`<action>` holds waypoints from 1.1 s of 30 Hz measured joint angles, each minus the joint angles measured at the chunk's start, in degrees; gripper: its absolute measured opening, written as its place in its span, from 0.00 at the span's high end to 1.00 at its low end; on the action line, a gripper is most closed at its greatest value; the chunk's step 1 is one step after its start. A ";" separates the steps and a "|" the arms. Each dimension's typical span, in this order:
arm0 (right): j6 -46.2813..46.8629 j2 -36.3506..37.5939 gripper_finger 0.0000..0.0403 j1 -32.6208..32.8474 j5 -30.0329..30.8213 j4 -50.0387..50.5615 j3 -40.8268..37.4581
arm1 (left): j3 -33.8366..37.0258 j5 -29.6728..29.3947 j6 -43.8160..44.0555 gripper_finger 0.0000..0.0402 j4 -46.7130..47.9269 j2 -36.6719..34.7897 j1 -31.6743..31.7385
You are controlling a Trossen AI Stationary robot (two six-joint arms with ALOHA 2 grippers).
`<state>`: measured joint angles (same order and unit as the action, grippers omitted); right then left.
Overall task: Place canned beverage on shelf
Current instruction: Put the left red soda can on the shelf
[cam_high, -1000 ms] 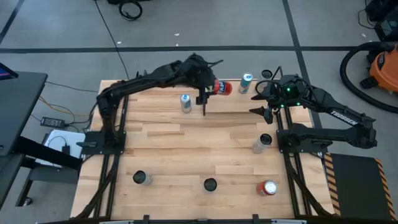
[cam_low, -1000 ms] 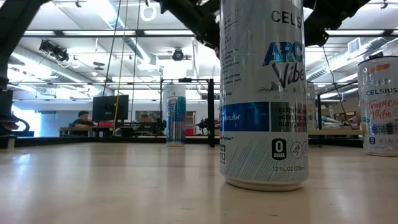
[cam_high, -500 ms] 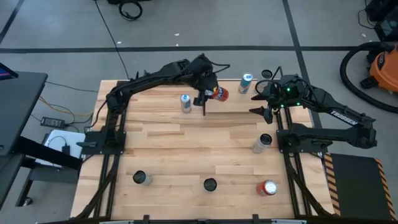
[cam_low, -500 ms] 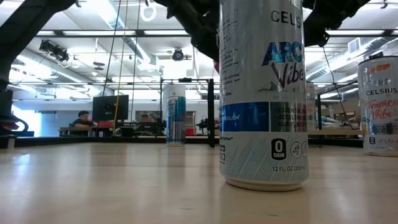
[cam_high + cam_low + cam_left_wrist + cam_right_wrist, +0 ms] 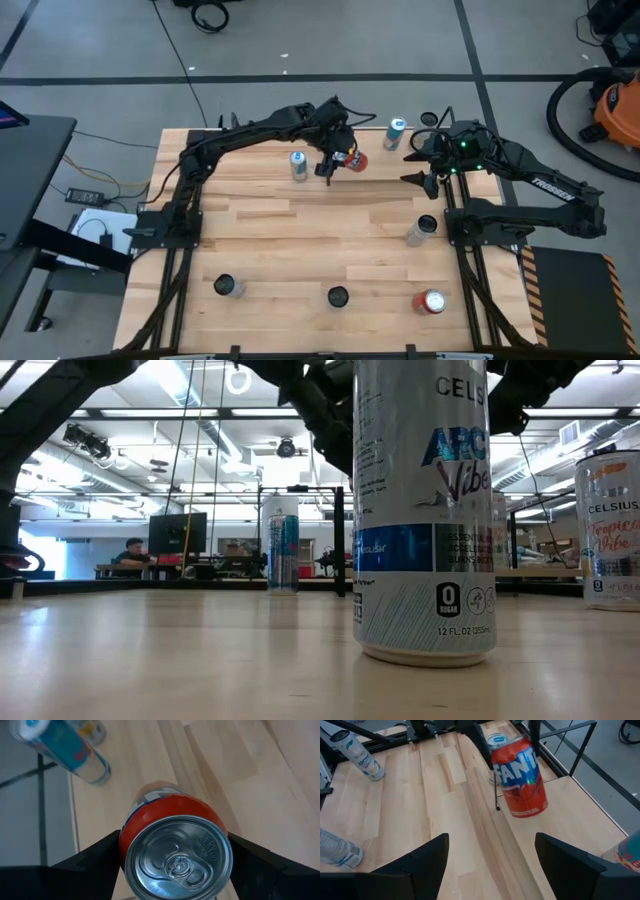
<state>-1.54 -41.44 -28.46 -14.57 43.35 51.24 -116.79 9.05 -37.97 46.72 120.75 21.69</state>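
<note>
Held clear of the planked wooden worktop (image 5: 300, 230) near the middle of its far edge: orange aluminium Fanta drink can (image 5: 519, 776), tilted, with left gripper (image 5: 175, 851) fingers clamped on its round wall just below the top rim. Likely light, thin-walled and smooth, so easily dented or slipped; best gripped firmly across the mid-body, not at the rim. Right gripper (image 5: 490, 857) waiting near the far right corner, fingers apart and empty.
</note>
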 joint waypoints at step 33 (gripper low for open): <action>-0.52 -0.66 0.24 -0.01 -0.06 0.09 0.00 | 0.00 -1.45 5.30 0.18 -0.79 5.38 1.40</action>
<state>-2.07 -42.11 -28.47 -14.63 43.44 51.24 -116.79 7.60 -32.67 45.93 126.13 23.09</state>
